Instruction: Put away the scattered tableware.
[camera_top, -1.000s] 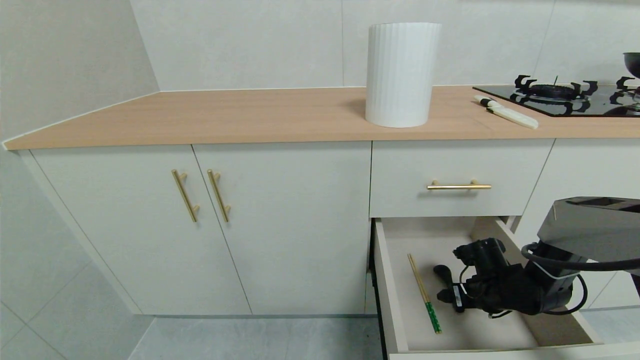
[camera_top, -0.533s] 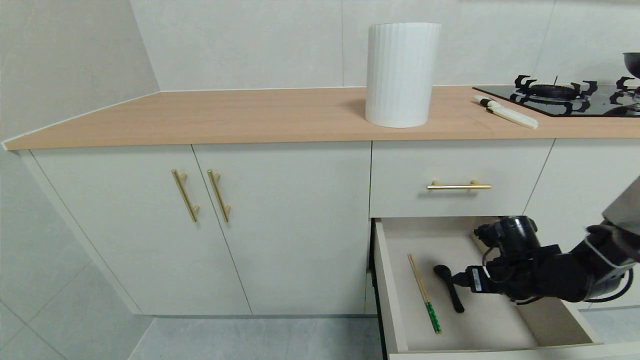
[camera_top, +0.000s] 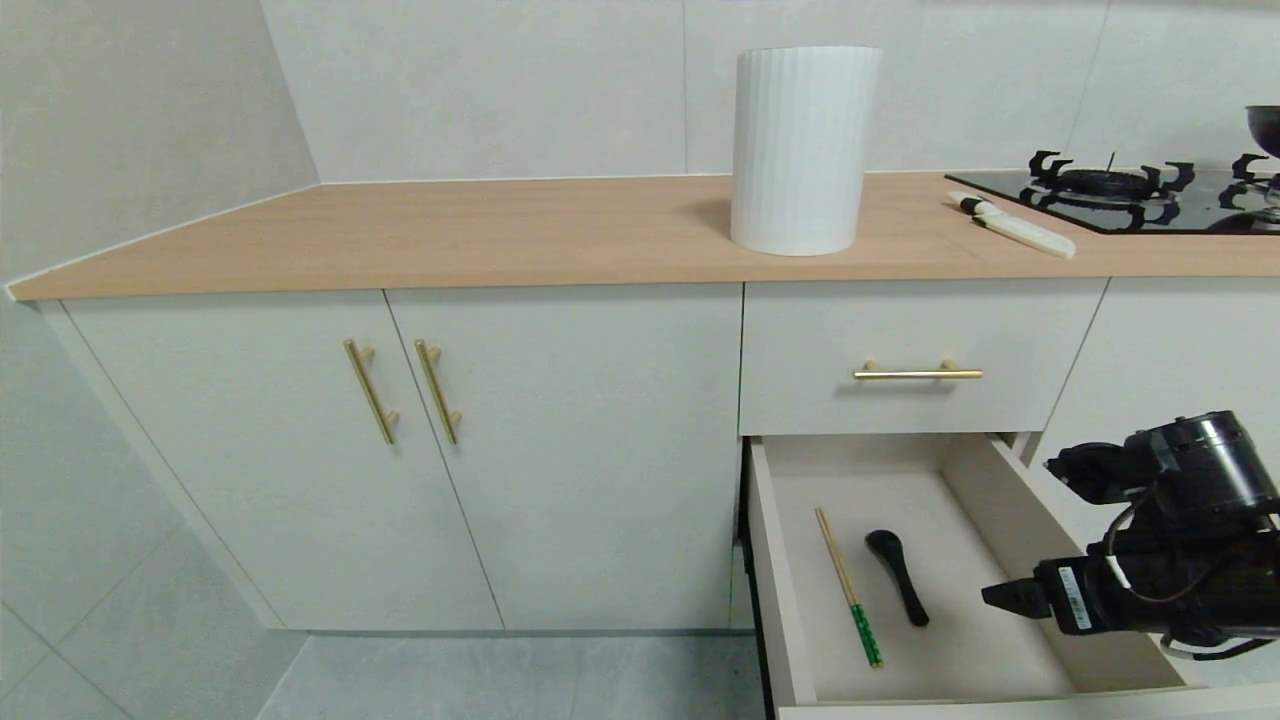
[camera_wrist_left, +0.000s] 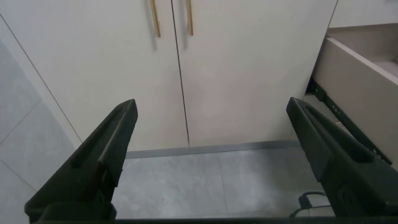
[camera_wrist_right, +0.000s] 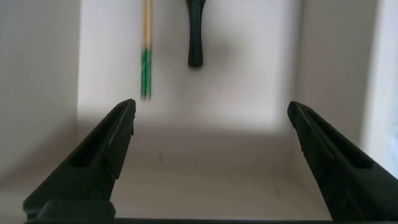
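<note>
right fingers (camera_top: 1008, 597): wide, empty, withdrawn | spoon (camera_top: 897, 578) left in drawer (camera_top: 778, 590) ahead of them, beside chopsticks (camera_top: 848, 587) | left fingers (camera_wrist_left: 106, 155): wide, empty | knife (camera_top: 1012, 225) remains

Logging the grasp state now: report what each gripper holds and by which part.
Nothing is held. The right gripper is open and empty by the drawer, where spoon and chopsticks lie free; the left gripper is open and empty.

No legible text anywhere. The right hand (camera_top: 1004, 598) carries a small white label (camera_top: 1072, 598); its print is too small to read.
</note>
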